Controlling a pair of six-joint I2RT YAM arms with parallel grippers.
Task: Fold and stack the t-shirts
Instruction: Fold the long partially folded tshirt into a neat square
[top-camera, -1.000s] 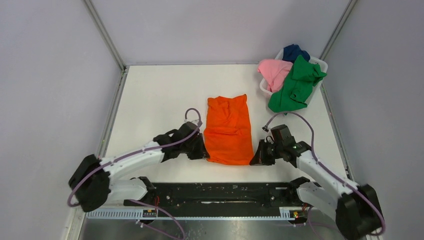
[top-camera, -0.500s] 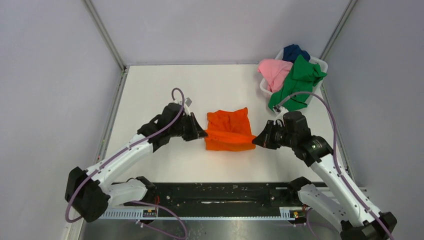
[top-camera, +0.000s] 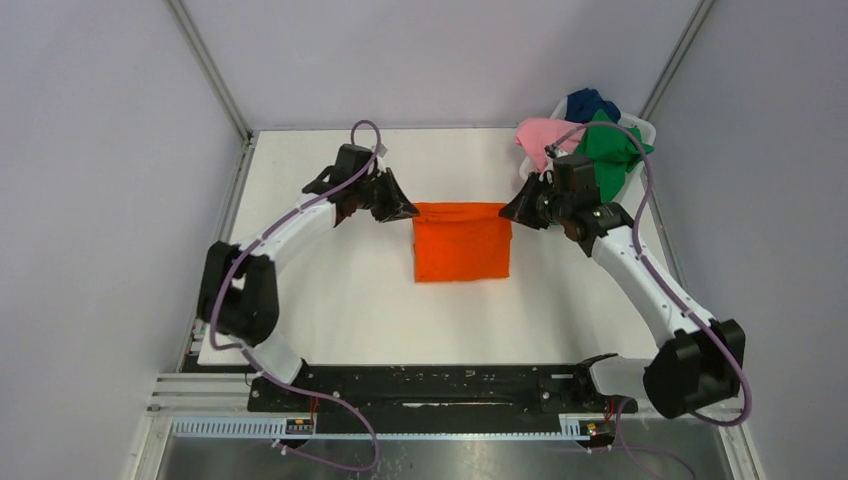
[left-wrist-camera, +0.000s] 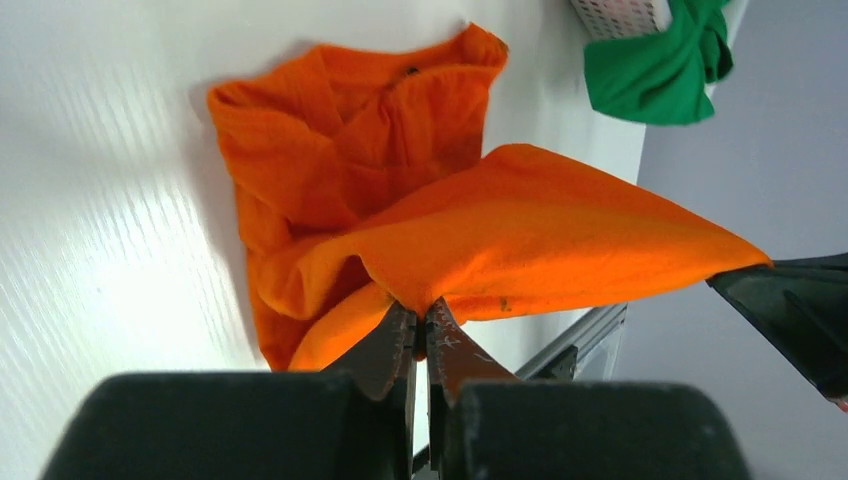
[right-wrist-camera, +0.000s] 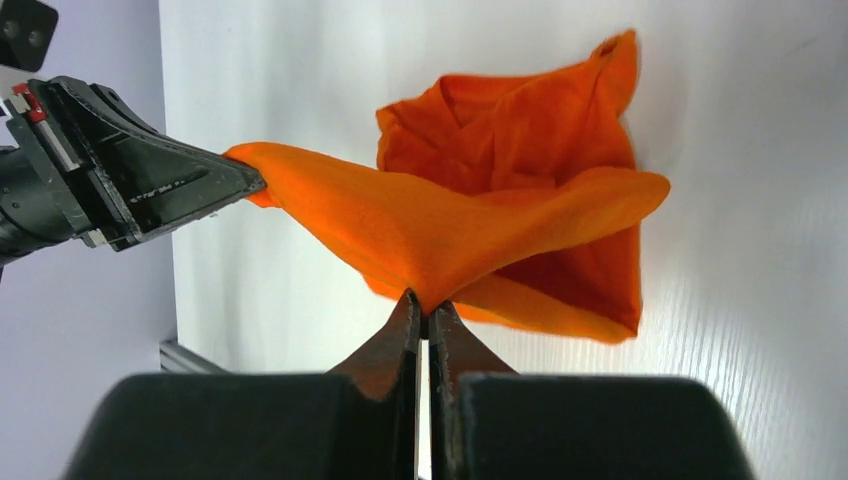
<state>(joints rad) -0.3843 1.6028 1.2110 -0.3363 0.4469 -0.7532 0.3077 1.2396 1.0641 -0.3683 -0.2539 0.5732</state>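
The orange t-shirt (top-camera: 461, 243) lies in the middle of the table, doubled over on itself. My left gripper (top-camera: 408, 210) is shut on its far-left corner, and my right gripper (top-camera: 508, 211) is shut on its far-right corner. The held edge hangs stretched between them above the lower layer. The left wrist view shows the orange t-shirt (left-wrist-camera: 560, 230) pinched in my left gripper (left-wrist-camera: 420, 312). The right wrist view shows the orange t-shirt (right-wrist-camera: 470, 225) pinched in my right gripper (right-wrist-camera: 421, 303). The green t-shirt (top-camera: 612, 150), pink t-shirt (top-camera: 537, 133) and dark blue t-shirt (top-camera: 586, 103) sit in the basket.
A white plastic basket (top-camera: 645, 128) stands at the far right corner, the green t-shirt draped over its rim. The white table (top-camera: 320, 290) is bounded by metal rails at left, right and back. A black rail runs along the near edge.
Both grippers have carried the shirt's near edge away from me over the rest of the shirt, from the near end to the far end. The shirt is now half as long.
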